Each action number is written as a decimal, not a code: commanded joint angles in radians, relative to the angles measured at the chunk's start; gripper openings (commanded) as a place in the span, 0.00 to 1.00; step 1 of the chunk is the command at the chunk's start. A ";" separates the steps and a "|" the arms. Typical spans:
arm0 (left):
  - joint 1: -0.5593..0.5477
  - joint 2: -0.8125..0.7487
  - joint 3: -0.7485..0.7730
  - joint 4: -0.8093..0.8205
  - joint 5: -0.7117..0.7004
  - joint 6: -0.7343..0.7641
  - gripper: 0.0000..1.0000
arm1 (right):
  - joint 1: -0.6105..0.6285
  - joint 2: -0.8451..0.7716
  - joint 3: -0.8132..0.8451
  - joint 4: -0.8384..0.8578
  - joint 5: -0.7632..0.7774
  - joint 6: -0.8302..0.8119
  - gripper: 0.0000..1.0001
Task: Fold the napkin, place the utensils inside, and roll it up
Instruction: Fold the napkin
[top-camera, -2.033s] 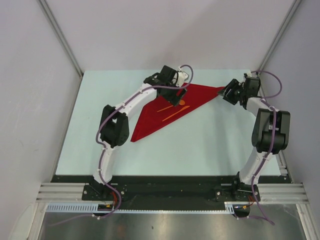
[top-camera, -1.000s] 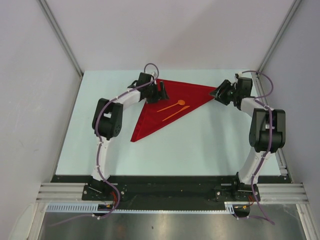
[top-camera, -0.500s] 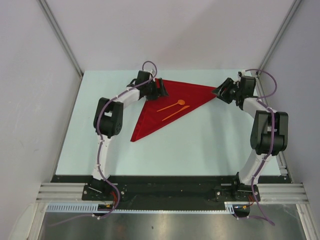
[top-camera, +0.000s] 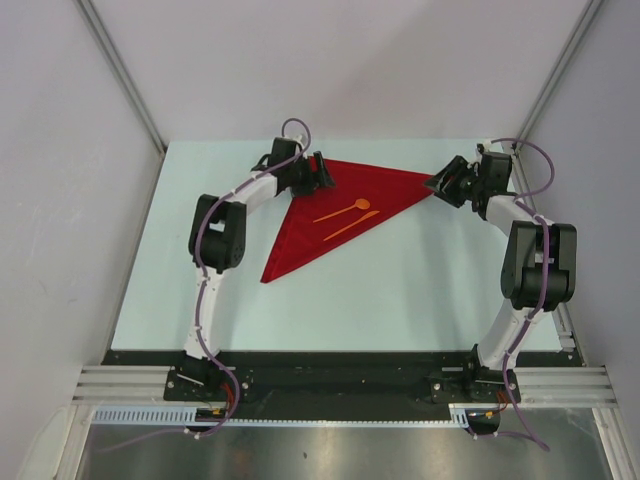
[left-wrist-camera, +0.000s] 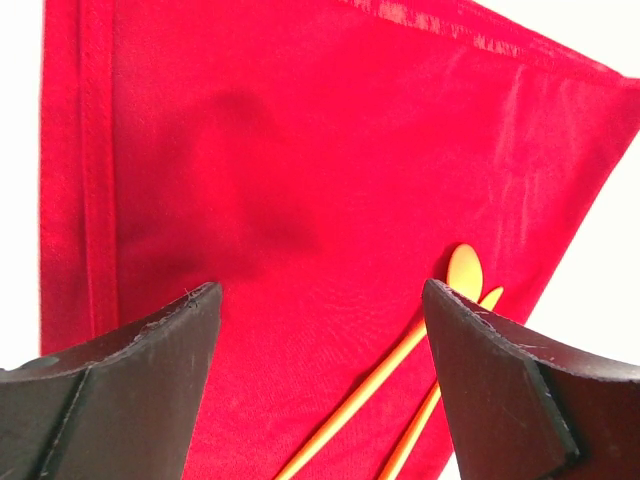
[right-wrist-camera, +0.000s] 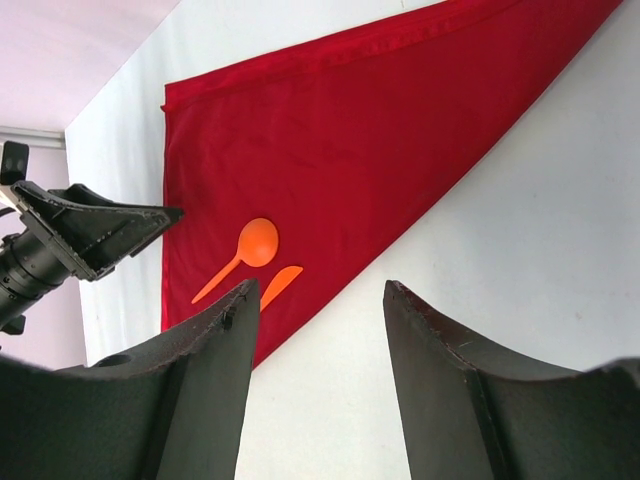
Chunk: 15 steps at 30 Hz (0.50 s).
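Retreat from thin orange plastic utensils (top-camera: 345, 212) lying on bright red folded cloth napkin (top-camera: 385, 190) on the bench (top-camera: 400, 290): moved left tool (top-camera: 325, 175), wide open, to its far-left corner, opposite open right tool (top-camera: 437, 187) at the right tip, probably readying the roll.

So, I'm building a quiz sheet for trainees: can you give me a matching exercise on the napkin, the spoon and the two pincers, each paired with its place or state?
Things:
1. napkin
2. spoon
3. left pincer
4. right pincer

Places or states:
A. open, above the napkin's far left corner
B. folded into a triangle
C. open, near the napkin's right tip
D. lying on the napkin

Pairs: 1-B, 2-D, 3-A, 4-C
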<state>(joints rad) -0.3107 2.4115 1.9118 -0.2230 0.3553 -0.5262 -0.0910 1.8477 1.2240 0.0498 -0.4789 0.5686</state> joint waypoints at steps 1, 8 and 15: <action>0.025 0.070 0.041 -0.079 -0.035 0.009 0.88 | -0.010 -0.004 0.008 0.016 0.011 0.000 0.57; 0.028 0.120 0.134 -0.127 -0.035 0.025 0.88 | -0.029 0.051 0.038 0.030 0.013 0.014 0.57; 0.047 0.150 0.173 -0.144 -0.029 0.006 0.84 | -0.033 0.068 0.046 0.039 0.011 0.017 0.57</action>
<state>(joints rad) -0.2920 2.4920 2.0518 -0.2768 0.3573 -0.5243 -0.1200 1.9118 1.2251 0.0566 -0.4751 0.5766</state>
